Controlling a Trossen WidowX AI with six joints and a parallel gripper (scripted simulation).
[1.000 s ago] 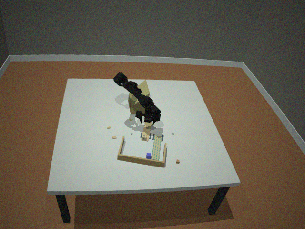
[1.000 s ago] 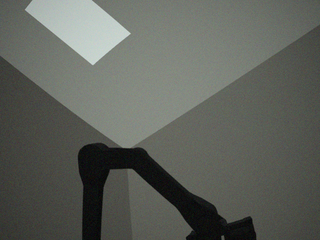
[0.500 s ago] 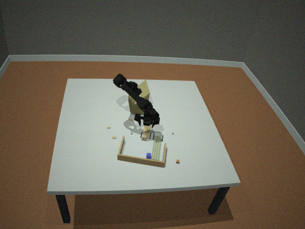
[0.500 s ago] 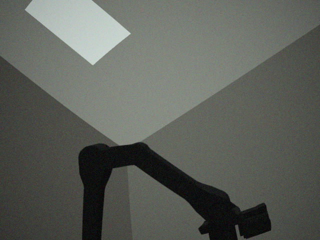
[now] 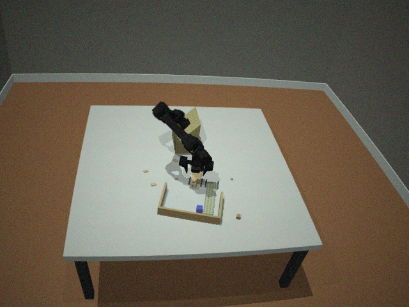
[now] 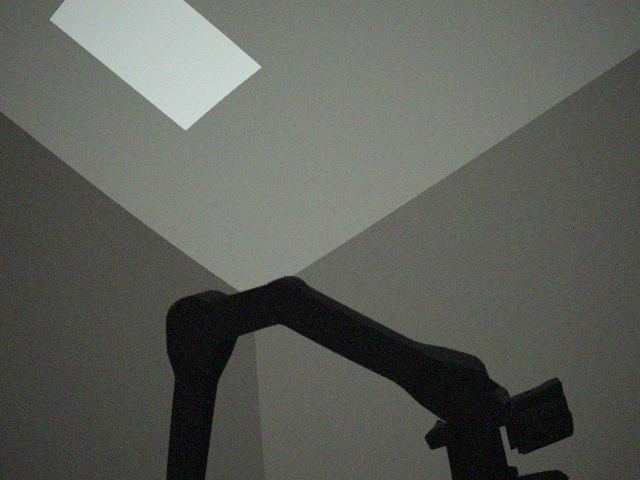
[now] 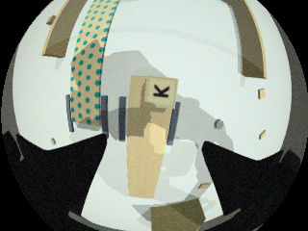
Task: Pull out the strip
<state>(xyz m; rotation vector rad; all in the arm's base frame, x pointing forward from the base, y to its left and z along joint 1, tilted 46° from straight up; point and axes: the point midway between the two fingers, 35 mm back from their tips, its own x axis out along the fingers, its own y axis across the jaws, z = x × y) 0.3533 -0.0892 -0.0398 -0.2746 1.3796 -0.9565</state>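
Note:
The labelled cube point(image 7: 161, 91) point(image 5: 193, 184), tan with a black K on top, rests on the far end of a plain tan strip point(image 7: 141, 168) point(image 5: 197, 174), a little over its right edge in the wrist view. The strip lies between two dark guides point(image 7: 122, 117) point(image 7: 174, 124). My gripper point(image 7: 157, 144) point(image 5: 195, 173) is open and empty, pointing down above the plain strip, on the arm's side of the cube. A strip with teal dots point(image 7: 87, 63) point(image 5: 209, 199) lies beside it, left in the wrist view. The exterior view shows the arm but not the strips or cube.
A three-sided wooden wall point(image 5: 188, 214) point(image 7: 252, 53) stands beyond the cube, with a blue cube point(image 5: 199, 208) inside, beside the dotted strip. A large olive-tan block point(image 5: 181, 145) point(image 7: 178, 218) stands near the arm. Small chips point(image 5: 145, 171) point(image 5: 153, 184) and an orange-brown cube point(image 5: 238, 216) lie on the table.

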